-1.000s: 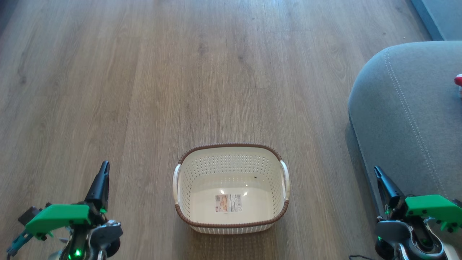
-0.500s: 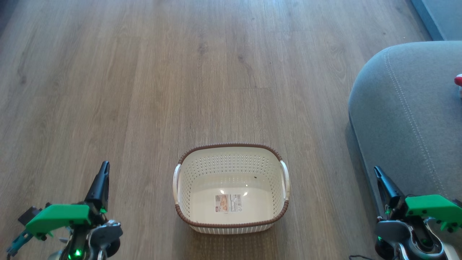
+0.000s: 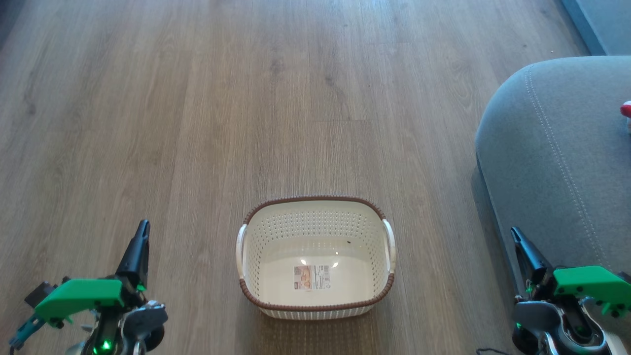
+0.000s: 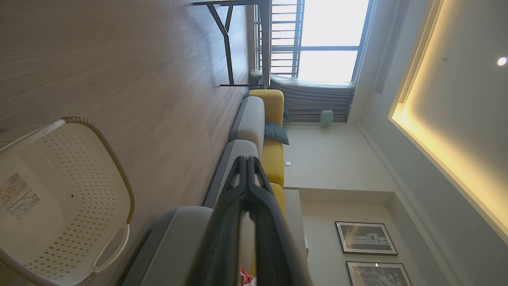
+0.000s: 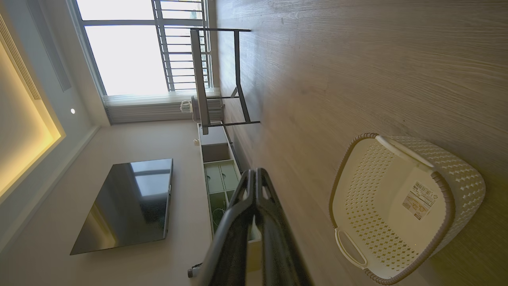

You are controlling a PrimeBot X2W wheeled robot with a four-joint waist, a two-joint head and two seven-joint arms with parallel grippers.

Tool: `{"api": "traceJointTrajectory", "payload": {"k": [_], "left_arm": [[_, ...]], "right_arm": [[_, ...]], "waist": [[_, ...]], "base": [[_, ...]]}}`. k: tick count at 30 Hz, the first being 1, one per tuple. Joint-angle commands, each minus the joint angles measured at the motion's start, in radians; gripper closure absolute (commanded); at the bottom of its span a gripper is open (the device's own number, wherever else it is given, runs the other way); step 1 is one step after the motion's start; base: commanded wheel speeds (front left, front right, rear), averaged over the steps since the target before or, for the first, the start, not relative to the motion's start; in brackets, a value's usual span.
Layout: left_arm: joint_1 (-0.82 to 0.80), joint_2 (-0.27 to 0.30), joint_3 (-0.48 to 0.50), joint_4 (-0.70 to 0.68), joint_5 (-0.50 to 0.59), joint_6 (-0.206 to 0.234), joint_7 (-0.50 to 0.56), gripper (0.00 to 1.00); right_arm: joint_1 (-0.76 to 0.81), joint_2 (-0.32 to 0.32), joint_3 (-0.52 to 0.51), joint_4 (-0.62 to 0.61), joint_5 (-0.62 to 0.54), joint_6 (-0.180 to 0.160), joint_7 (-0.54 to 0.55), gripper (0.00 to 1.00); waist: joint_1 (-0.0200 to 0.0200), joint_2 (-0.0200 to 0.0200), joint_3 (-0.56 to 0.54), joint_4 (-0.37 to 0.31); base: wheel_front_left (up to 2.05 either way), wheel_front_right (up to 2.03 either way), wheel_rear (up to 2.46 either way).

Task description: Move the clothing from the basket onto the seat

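Note:
The cream basket [image 3: 315, 212] with its brown braided rim stands on the wood floor at bottom centre, holding nothing but a label sticker; it also appears as basket [image 4: 99, 167] and basket [image 5: 460, 186] in the wrist views. The grey seat [image 3: 552, 148] fills the right side. A sliver of the red clothing [image 3: 626, 109] lies on the seat at the frame's right edge, and a bit of red clothing [image 4: 244, 276] peeks out by the left fingers. My left gripper [image 3: 143, 226] is shut and empty at lower left. My right gripper [image 3: 515, 232] is shut and empty at lower right, beside the seat's front.
Bare wood floor [image 3: 246, 98] stretches ahead and to the left. In the wrist views a black-framed table [image 5: 222, 75] stands by the window, a sofa with yellow backs [image 4: 274, 119] runs along one wall, and a television [image 5: 127, 202] hangs on the other.

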Motion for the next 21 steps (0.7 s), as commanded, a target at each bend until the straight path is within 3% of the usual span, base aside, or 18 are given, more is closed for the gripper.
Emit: {"api": "traceJointTrajectory", "payload": {"k": [1,21], "left_arm": [[-0.056,0.004,0.037,-0.034,-0.004,-0.007,0.005,1.00],[-0.056,0.004,0.037,-0.034,-0.004,-0.007,0.005,1.00]], "right_arm": [[-0.047,-0.013,0.017,-0.031,0.006,0.007,0.008,1.00],[-0.047,-0.013,0.017,-0.031,0.006,0.007,0.008,1.00]], "waist": [[0.0000,0.0000,0.000,0.000],[0.0000,0.0000,0.000,0.000]], "base": [[0.00,0.00,0.00],[0.00,0.00,0.00]]}}
